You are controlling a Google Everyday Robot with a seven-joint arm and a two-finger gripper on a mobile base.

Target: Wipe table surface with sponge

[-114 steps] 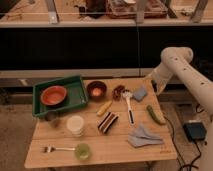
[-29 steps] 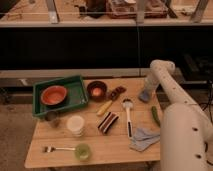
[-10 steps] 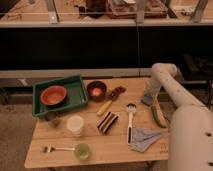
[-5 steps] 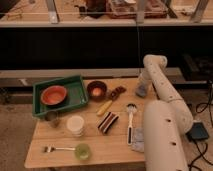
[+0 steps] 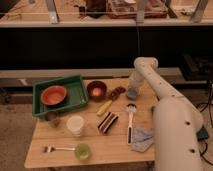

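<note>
The blue-grey sponge (image 5: 132, 94) rests on the tan wooden table surface (image 5: 56, 134) near its far edge, right of the middle. My gripper (image 5: 133, 88) points straight down onto the sponge and is shut on it. The white arm rises from the lower right, bends high above the table's far edge and hides the table's right side.
A green tray (image 5: 75, 96) with an orange bowl (image 5: 53, 95) sits at far left. A dark bowl (image 5: 96, 90) and a brown item (image 5: 118, 91) lie just left of the sponge. Nearer lie a yellow tool (image 5: 105, 107), dish brush (image 5: 131, 122), blue-grey cloth (image 5: 142, 140), white cup (image 5: 75, 125), fork (image 5: 54, 148) and green cup (image 5: 82, 151).
The gripper and sponge have slid left along the far part of the table, from near the right edge toward the brown item. The arm has swung left with them.
</note>
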